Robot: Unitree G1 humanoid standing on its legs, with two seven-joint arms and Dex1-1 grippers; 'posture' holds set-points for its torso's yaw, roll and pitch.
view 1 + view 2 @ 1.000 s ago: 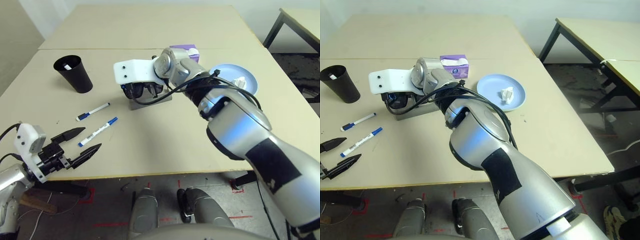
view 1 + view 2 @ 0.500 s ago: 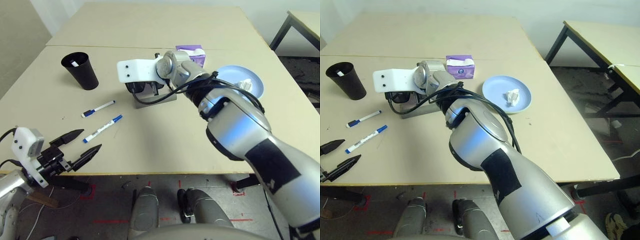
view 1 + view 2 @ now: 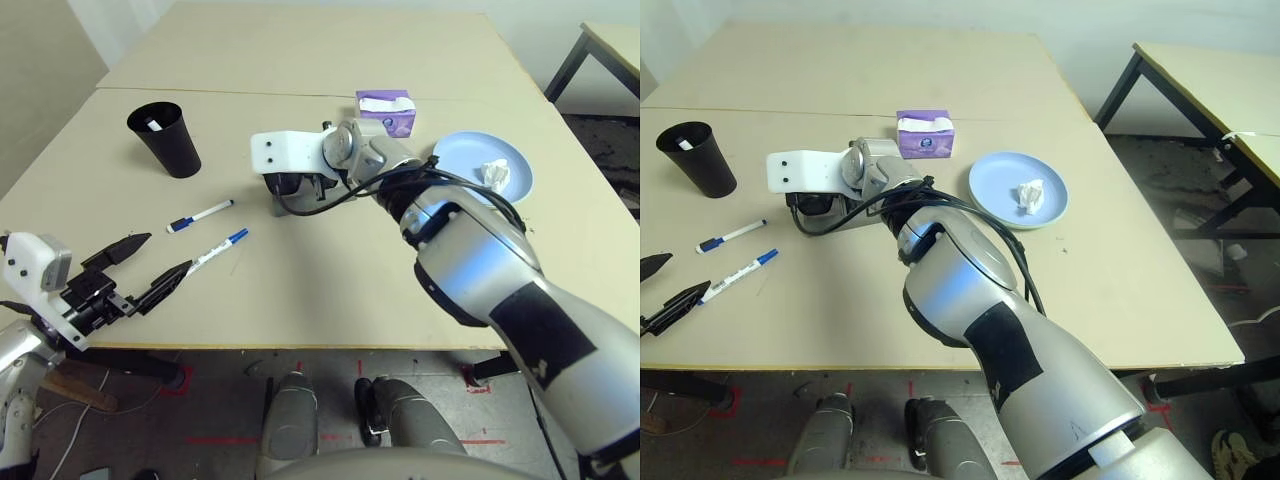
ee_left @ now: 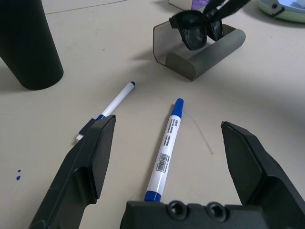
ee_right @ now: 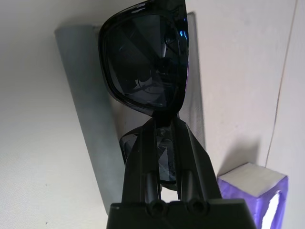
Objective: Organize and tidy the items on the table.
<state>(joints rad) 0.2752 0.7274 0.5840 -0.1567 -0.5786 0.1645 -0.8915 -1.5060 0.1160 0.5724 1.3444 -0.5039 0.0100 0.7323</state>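
Right jaws (image 5: pixel 164 125) pinched on glossy black sunglasses (image 5: pixel 145 59) over matte grey case (image 4: pixel 202 50); left jaws (image 4: pixel 167 143) wide.

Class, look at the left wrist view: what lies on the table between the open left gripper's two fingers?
A blue-capped marker lies on the table between the left gripper fingers, pointing toward the glasses case; a second marker lies beside one finger.

Showing pale beige matte tabletop (image 3: pixel 330 290) w/ thin seam. Lying on it: two white markers w/ blue caps (image 4: pixel 164 148) (image 4: pixel 112 109), black tapered cup (image 3: pixel 165 138), grey oblong glasses case (image 4: pixel 207 50), glossy black sunglasses (image 5: pixel 145 57), light-blue round plate (image 3: pixel 995 185) w/ crumpled white tissue (image 3: pixel 1028 195), purple-and-white tissue box (image 3: pixel 386 110).
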